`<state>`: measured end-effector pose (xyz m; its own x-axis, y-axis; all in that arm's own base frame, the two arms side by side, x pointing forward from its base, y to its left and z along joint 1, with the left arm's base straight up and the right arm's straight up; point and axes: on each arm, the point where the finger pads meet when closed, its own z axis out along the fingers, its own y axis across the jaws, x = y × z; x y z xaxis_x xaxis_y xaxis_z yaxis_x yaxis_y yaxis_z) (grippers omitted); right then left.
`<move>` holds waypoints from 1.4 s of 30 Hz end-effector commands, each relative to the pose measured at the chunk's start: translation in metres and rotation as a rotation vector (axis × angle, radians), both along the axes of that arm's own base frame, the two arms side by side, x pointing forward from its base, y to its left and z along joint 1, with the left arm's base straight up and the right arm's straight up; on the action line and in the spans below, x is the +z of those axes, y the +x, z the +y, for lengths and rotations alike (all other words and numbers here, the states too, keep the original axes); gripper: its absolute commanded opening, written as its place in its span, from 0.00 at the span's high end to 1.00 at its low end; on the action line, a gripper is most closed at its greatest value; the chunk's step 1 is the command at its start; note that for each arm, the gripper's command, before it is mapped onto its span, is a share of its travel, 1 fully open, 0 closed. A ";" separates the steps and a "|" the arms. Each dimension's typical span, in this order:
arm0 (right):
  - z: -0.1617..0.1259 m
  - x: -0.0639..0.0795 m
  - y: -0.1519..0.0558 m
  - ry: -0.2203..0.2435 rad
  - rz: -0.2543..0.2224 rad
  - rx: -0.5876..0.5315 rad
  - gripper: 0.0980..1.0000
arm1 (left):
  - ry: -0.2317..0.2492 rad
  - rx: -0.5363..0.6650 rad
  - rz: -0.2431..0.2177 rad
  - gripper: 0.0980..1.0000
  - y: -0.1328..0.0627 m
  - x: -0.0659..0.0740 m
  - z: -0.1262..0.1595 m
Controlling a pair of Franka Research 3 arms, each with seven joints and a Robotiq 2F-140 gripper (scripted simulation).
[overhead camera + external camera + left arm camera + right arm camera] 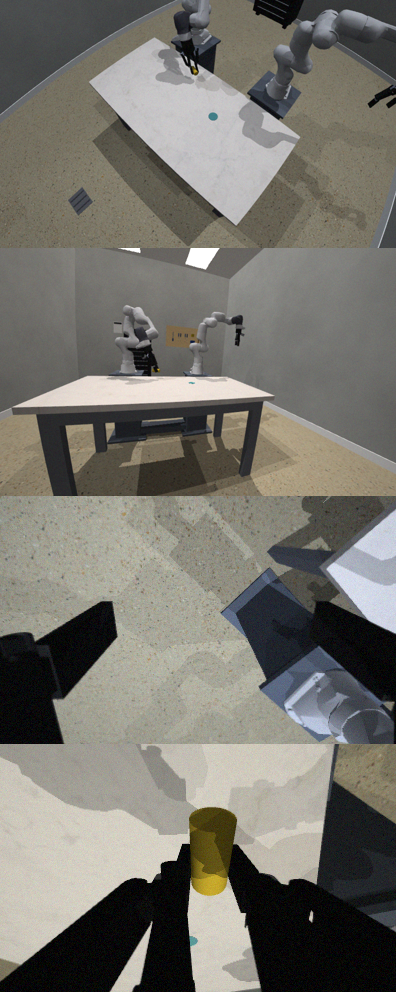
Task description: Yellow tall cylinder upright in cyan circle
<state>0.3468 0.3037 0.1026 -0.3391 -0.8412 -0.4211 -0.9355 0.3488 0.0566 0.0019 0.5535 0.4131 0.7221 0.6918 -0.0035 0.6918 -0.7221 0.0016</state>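
The yellow cylinder (194, 70) (158, 370) (211, 849) is off the table, near its back edge. It looks roughly horizontal in the exterior view. My right gripper (194, 71) (156, 370) (209, 858) is shut on it, with one finger on each side. The cyan circle (213, 116) (191, 382) lies flat on the table, away from the cylinder; a bit of it (193, 941) shows past a finger in the right wrist view. My left gripper (381, 105) (237, 345) (213, 619) is open and empty, high up beyond the table's end, far from the cylinder and circle.
The white table (175, 116) (140, 394) (370, 581) carries shadows of both arms. The arms stand on dark pedestals (254, 92) (280, 683) along its back side. A black shelf unit (276, 10) stands behind them on the floor.
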 end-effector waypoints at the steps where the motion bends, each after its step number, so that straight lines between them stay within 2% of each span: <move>1: 0.003 -0.001 0.000 0.003 0.039 -0.046 1.00 | 0.000 0.000 0.000 0.00 0.000 0.000 0.000; 14: 0.023 -0.005 0.010 0.035 0.179 -0.188 1.00 | 0.000 0.000 0.000 0.00 0.000 0.000 0.000; 17: 0.025 -0.005 0.011 0.038 0.192 -0.202 1.00 | 0.000 0.000 0.000 0.00 0.000 0.000 0.000; 31: 0.057 -0.011 0.027 0.090 0.423 -0.435 1.00 | 0.000 0.000 0.000 0.00 0.000 0.000 0.000; 33: 0.057 -0.011 0.027 0.090 0.423 -0.435 1.00 | 0.000 0.000 0.000 0.00 0.000 0.000 0.000; 42: 0.083 -0.015 0.040 0.131 0.604 -0.618 1.00 | 0.000 0.000 0.000 0.00 0.000 0.000 0.000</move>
<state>0.3862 0.3795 0.0887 -0.8234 -0.5127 -0.2433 -0.5585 0.6560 0.5078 0.0019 0.5535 0.4131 0.7221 0.6918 -0.0035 0.6918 -0.7221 0.0016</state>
